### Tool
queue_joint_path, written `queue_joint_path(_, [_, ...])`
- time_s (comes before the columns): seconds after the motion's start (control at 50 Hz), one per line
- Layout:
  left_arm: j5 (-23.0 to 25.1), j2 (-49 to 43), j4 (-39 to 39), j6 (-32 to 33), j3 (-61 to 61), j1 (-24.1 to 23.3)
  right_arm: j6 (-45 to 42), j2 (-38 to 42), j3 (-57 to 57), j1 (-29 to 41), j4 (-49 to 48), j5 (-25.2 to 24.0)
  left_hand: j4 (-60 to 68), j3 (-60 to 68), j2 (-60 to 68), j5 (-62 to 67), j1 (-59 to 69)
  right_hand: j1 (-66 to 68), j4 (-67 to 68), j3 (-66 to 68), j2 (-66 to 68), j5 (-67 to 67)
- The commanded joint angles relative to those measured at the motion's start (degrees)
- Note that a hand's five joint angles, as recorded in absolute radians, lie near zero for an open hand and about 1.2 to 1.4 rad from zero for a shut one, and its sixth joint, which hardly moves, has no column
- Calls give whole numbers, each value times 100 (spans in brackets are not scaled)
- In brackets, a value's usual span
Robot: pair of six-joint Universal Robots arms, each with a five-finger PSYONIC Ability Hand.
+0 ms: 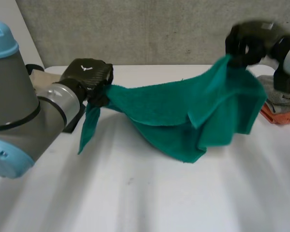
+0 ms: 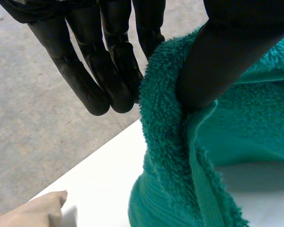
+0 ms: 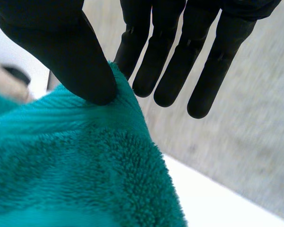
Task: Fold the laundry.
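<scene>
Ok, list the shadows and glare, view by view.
Head view: the green towel throws a soft, faint shadow on the white table beneath its hanging fold. Left wrist view: the table under the towel's fold is shaded grey. Right wrist view: even light, no glare.

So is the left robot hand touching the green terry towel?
Touching. The left wrist view shows the left robot hand pinching the green terry towel at its edge.

A small white mark (image 1: 88, 67), shaped like the letter Y, stands on the back of the left hand (image 1: 94, 76). It is too small to tell whether it is a letter or a logo. No other writing can be read.
</scene>
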Motion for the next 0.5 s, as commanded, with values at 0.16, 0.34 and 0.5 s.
queue_joint_path(0.16, [-580, -2685, -34, 120, 1417, -388, -2115, 2511, -702, 179, -402, 133, -582, -529, -583, -324, -386, -1866, -2222, -2171, -2121, -2035])
queue_joint_path(0.34, [-862, -2143, -545, 23, 1683, -161, -2178, 1757, -255, 416, -130, 1451, -5843, -5790, -5844, -5585, -5646, -5465, -5821, -5770, -5720, -5633])
queue_joint_path(0.5, [-801, -701, -299, -460, 120, 165, -1994, 280, 1440, 908, 37, 2138, -5843, -5790, -5844, -5585, -5646, -5465, -5821, -5770, -5720, -5633])
